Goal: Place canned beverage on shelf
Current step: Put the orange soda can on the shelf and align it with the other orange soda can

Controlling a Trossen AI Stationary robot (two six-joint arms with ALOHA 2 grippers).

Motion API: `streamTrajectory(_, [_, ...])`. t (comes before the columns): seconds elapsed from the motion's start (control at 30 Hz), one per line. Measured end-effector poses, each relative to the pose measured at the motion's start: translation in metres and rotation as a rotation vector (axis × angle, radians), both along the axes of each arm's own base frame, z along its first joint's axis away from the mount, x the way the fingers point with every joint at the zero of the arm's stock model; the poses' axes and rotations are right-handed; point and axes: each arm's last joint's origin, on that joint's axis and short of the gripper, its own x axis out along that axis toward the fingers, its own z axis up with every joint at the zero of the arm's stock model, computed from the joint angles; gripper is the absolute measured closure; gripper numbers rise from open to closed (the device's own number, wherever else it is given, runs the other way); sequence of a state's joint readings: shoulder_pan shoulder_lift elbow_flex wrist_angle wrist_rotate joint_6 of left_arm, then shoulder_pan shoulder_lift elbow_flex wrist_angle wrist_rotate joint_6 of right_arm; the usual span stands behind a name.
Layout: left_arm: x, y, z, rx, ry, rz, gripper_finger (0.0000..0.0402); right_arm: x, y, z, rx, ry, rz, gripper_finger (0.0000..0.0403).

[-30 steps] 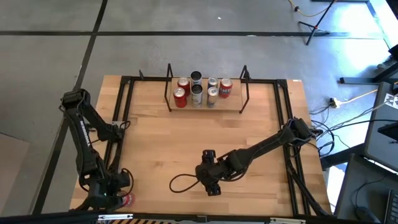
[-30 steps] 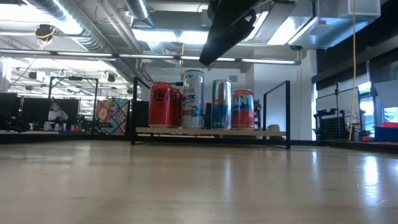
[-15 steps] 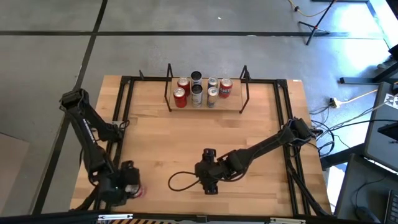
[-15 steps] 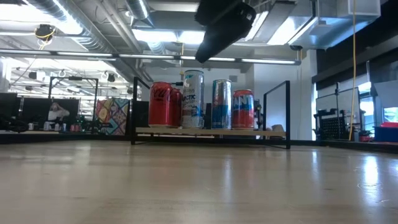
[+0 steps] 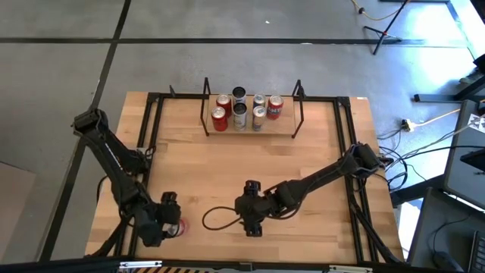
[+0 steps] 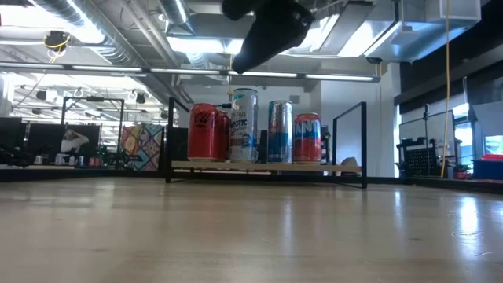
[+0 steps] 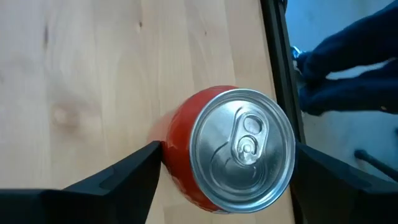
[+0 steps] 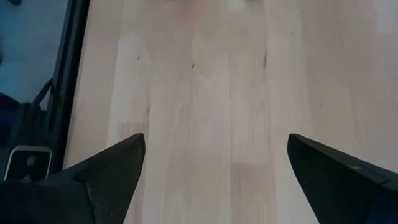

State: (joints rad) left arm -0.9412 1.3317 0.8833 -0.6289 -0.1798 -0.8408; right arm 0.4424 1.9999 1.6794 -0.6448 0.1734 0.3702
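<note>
Red can (image 7: 233,149) with a silver pull-tab top sits upright between the left gripper's (image 7: 227,180) two dark fingers (image 7: 118,177), seen from straight above in the left wrist view. One finger's tip looks to be right up against the can's side, the other finger (image 7: 339,171) comes close on the opposite side, but I honestly can't tell whether they're squeezing it or just bracketing it, so call the jaws wide and set around the can. From the high view the can (image 5: 179,227) and left gripper (image 5: 162,221) are down by the tabletop's (image 5: 227,163) near left corner, close to the black frame rail along the left edge. The shelf (image 5: 251,129) is way over at the far edge, roughly centred, a low wood board with black wire frames at each end, and it already carries a bunch of cans (image 5: 246,111), red ones and silver-blue ones, all standing up; the low view shows them (image 6: 255,126) lined up in a row. The right gripper (image 5: 251,220) hangs over the near middle of the tabletop with its jaws spread apart and nothing between them, just bare wood showing in the right wrist view (image 8: 211,180). A black cable loop (image 5: 216,220) sticks out from its wrist above the wood.
</note>
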Motion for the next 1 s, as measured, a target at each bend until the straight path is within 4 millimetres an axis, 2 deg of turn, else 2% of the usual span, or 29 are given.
streamTrajectory(0.2, [0.002,0.006,0.008,-0.057,-0.013,0.087,0.0049,0.008,-0.009,0.003,0.024,-0.046,-0.015,0.0024])
streamTrajectory(0.33, [-0.003,0.011,0.019,-0.122,-0.012,0.082,0.0035,0.014,-0.013,0.005,0.042,-0.080,-0.027,0.0024])
streamTrajectory(0.5, [-0.018,0.013,0.036,-0.296,0.062,0.133,0.0034,0.022,-0.014,0.010,0.069,-0.164,0.005,0.0024])
streamTrajectory(0.63, [-0.036,0.002,0.042,-0.407,0.116,0.189,0.0036,0.028,-0.011,0.004,0.074,-0.190,0.060,0.0024])
streamTrajectory(0.8, [-0.056,-0.016,0.038,-0.411,0.133,0.148,0.0036,0.034,-0.007,-0.006,0.085,-0.197,0.098,0.0024])
streamTrajectory(0.9, [-0.060,-0.027,0.028,-0.386,0.059,0.263,0.0036,0.040,-0.003,-0.012,0.105,-0.236,0.098,0.0024])
streamTrajectory(1.0, [-0.058,-0.038,0.015,-0.392,0.108,0.338,0.0036,0.048,0.000,-0.017,0.129,-0.287,0.133,0.0024])
